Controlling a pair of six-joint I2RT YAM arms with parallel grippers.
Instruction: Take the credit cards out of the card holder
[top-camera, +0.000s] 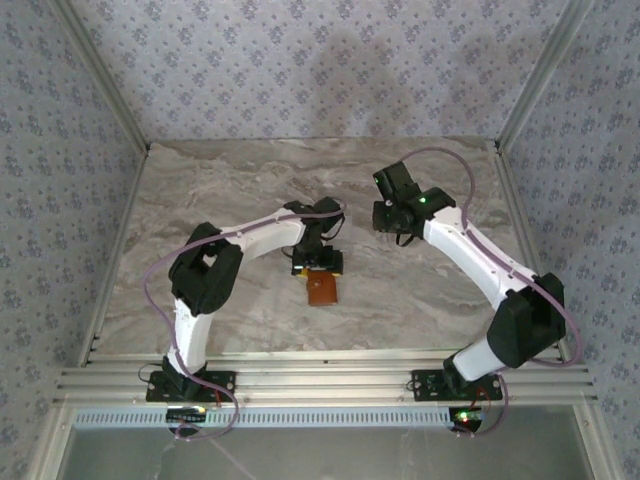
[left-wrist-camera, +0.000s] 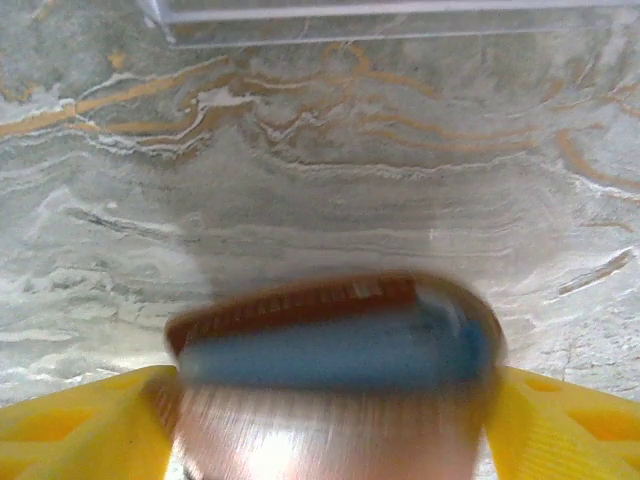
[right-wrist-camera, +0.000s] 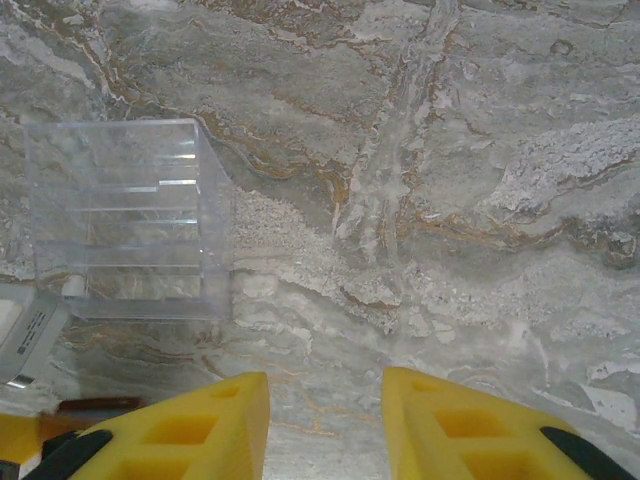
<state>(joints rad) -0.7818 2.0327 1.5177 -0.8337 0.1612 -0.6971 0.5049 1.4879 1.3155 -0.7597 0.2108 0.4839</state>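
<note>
1. Centrally on the marble table (top-camera: 220, 190), the small orange-brown leather card holder (top-camera: 323, 290) sits between the left gripper's (top-camera: 318, 262) wide-set yellow fingers (left-wrist-camera: 80, 425); grip unclear
2. The right gripper (right-wrist-camera: 325, 425) hovers partly open, empty

Orange-brown card holder (top-camera: 322, 290) near the centre of the tabletop (top-camera: 220, 190), slightly left. Blurred up close: brown edge above blue-grey lining.

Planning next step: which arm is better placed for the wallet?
Likely left: the left gripper straddles the wallet; the right gripper is open over bare table, off to the side.
</note>
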